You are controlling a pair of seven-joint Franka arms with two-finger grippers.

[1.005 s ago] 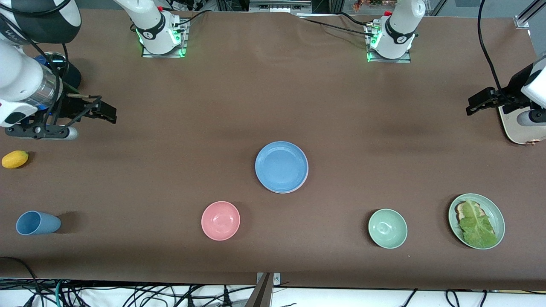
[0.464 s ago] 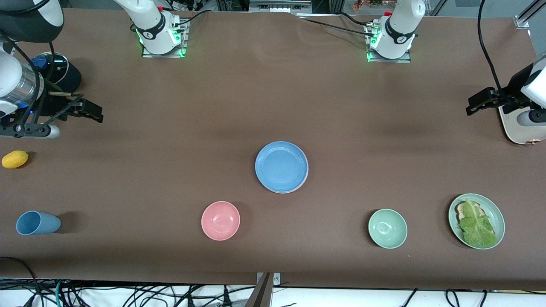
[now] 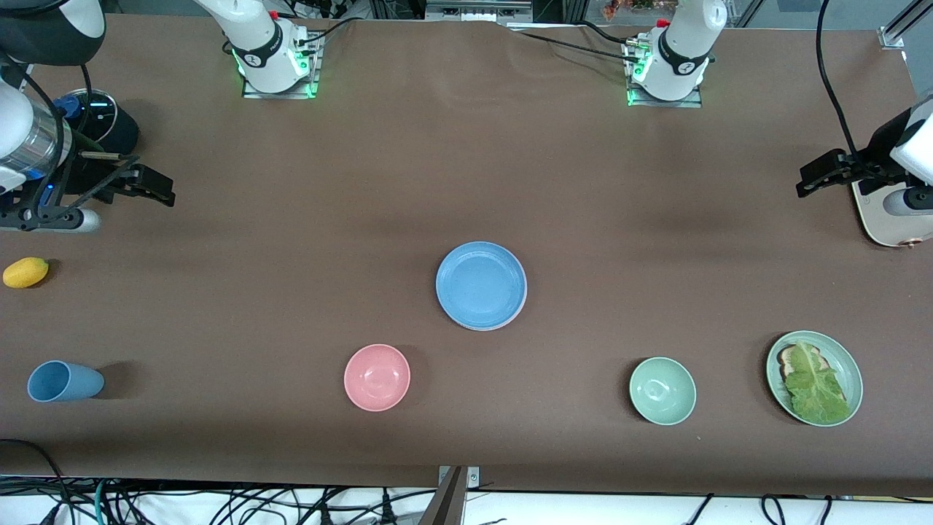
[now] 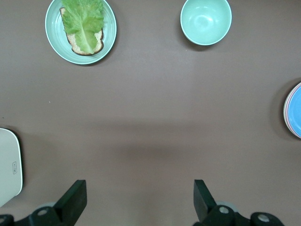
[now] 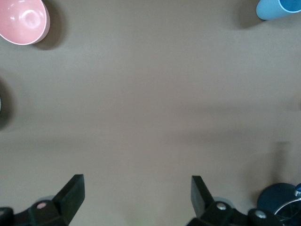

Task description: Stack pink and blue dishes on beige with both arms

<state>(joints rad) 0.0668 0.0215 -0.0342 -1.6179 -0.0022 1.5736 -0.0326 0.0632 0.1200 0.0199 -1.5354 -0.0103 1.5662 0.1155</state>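
Black-fingered and empty, the right gripper (image 3: 149,186) and the left gripper (image 3: 820,175) hang wide open over bare brown table (image 3: 291,240) at their own ends, well apart from the blue plate (image 3: 480,284) topping the mid-table stack, pink rim (image 4: 285,110) beneath.

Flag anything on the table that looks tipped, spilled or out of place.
The blue cup lies on its side near the right arm's end. The stack under the blue plate sits slightly off-centre, a pale rim showing. Nothing spilled.
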